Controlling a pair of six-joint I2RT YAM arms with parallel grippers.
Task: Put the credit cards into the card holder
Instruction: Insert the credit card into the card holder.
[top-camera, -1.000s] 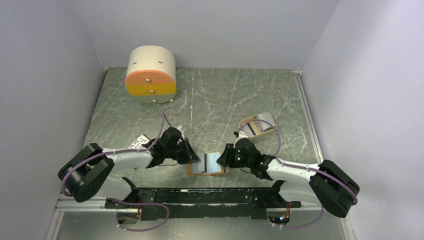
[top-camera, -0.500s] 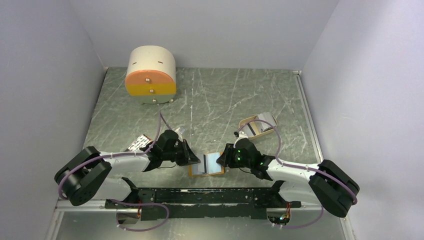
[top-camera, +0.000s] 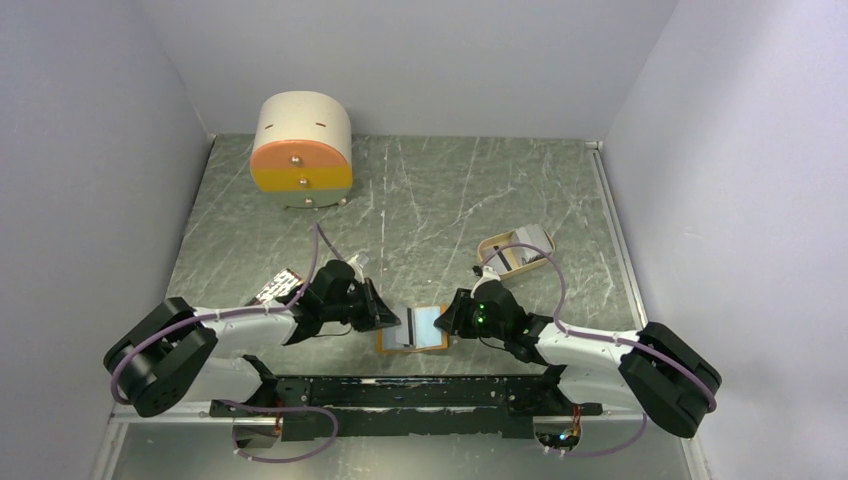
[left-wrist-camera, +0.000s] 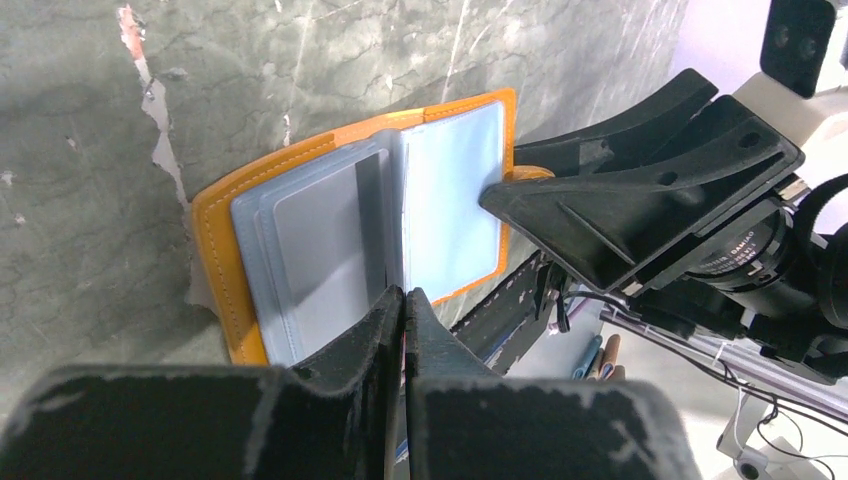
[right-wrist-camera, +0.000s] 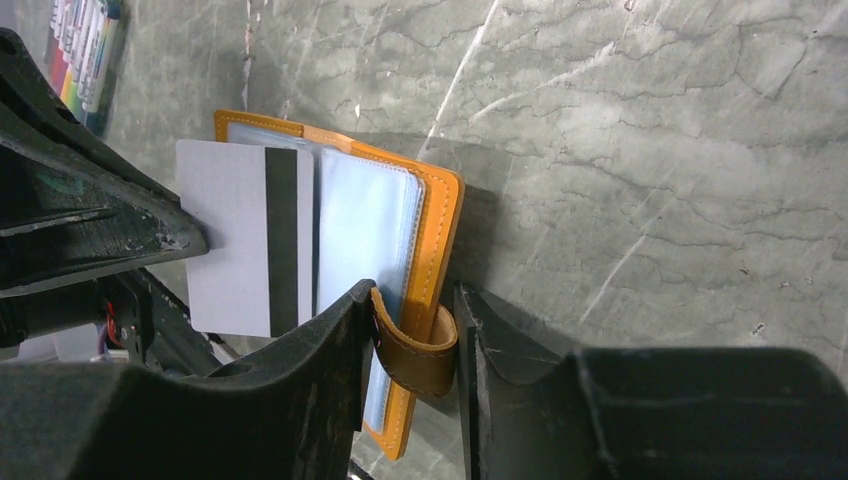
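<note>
Nothing here can be read for certain. The round black motor housing (left-wrist-camera: 745, 255) on the right arm carries small white print, too blurred to make out. The striped packet (right-wrist-camera: 85, 45) lying on the surface bears tiny lettering, equally illegible. The credit card (right-wrist-camera: 235, 240) shows no legible print.

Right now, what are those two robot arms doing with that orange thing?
They're filling a card holder. It lies open on the table between the two arms. The right claw pinches its snap tab. The left claw is shut on a credit card with a dark stripe, holding it over the clear pockets. The card sticks out past the holder's edge, so it isn't fully in.
</note>
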